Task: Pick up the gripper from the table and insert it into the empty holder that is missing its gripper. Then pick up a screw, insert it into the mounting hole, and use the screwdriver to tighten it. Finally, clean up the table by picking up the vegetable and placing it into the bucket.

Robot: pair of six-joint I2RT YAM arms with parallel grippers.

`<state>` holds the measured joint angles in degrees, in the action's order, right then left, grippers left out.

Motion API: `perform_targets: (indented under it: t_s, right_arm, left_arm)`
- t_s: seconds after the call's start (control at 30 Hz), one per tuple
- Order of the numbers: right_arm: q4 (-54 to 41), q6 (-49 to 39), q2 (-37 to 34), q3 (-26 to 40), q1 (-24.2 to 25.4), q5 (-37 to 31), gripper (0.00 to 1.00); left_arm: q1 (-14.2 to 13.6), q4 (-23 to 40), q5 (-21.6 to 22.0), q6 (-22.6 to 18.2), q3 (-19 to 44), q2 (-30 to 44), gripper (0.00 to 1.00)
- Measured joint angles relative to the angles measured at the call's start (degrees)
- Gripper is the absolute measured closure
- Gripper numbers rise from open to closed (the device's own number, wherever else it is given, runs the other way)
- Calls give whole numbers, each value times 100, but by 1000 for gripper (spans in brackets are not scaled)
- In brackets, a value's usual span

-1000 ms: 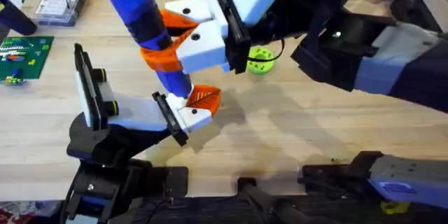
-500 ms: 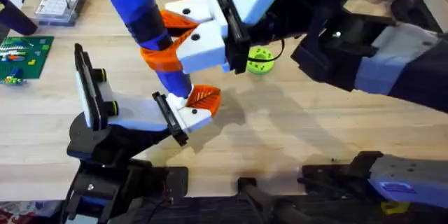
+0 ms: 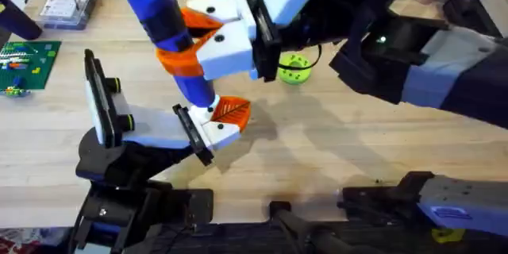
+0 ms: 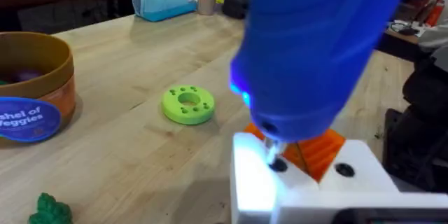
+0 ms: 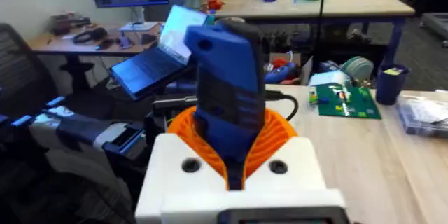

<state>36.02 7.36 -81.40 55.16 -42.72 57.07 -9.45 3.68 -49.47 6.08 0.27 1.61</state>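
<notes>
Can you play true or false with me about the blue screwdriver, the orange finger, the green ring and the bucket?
1. The right gripper holds the blue screwdriver. True.
2. The screwdriver's tip points down at the white holder. True.
3. The orange gripper finger lies loose on the table. False: it sits in the holder.
4. The green ring is inside the bucket. False: it lies on the table beside it.
5. The screwdriver is red. False: blue.

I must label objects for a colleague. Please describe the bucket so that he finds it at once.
On the wooden table, look beyond the bright green disc with holes. The bucket is the round orange-brown cup there, the one thing with a blue label on its side.
</notes>
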Motion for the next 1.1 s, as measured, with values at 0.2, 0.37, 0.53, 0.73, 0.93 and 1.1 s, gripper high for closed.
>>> perform_targets:
  t_s: [0.2, 0.37, 0.53, 0.73, 0.93, 1.1]
  right_arm:
    - [-177, 121, 6, 158, 59, -170, 939]
    - [-1551, -54, 26, 975, 384, -77, 940]
    - [-4455, -1050, 93, 1889, 808, -587, 940]
    - [-7256, -2561, 72, 3059, 1137, -2298, 938]
    - [-8662, -3642, 131, 3823, 1717, -3934, 938]
    - [-9323, -4205, 128, 3866, 2199, -5191, 938]
  left_arm:
    - [0, 0, 0, -2, 0, 0, 989]
    - [0, 0, 2, -2, 0, 0, 989]
    - [0, 0, 6, -1, 0, 0, 989]
    - [0, 0, 6, -2, 0, 0, 989]
    - [0, 0, 6, -2, 0, 0, 989]
    - [0, 0, 6, -1, 0, 0, 989]
